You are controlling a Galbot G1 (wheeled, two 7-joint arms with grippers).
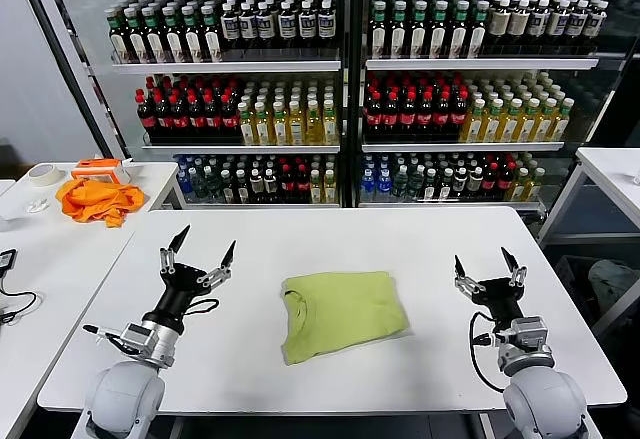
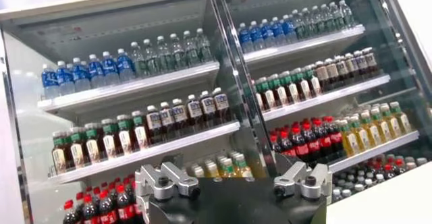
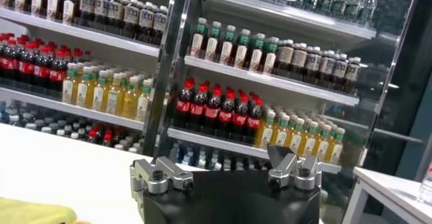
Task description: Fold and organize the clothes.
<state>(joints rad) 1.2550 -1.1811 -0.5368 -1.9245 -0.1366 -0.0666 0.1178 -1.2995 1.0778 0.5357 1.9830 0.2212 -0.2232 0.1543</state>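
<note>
The lime-green T-shirt (image 1: 342, 311) lies folded into a rough rectangle on the white table (image 1: 330, 234), near the front middle, its round neck toward the left. No white print shows. My left gripper (image 1: 203, 248) is raised left of the shirt, open and empty, fingers pointing up and away. My right gripper (image 1: 485, 262) is raised right of the shirt, open and empty. A corner of the shirt (image 3: 34, 213) shows in the right wrist view. The left wrist view shows shelves and part of the white table beyond the gripper (image 2: 233, 178).
An orange cloth (image 1: 98, 199) with a roll of tape (image 1: 44, 173) lies on a side table at the left. Drink coolers (image 1: 340, 79) full of bottles stand behind the table. Another white table (image 1: 612, 174) stands at the right.
</note>
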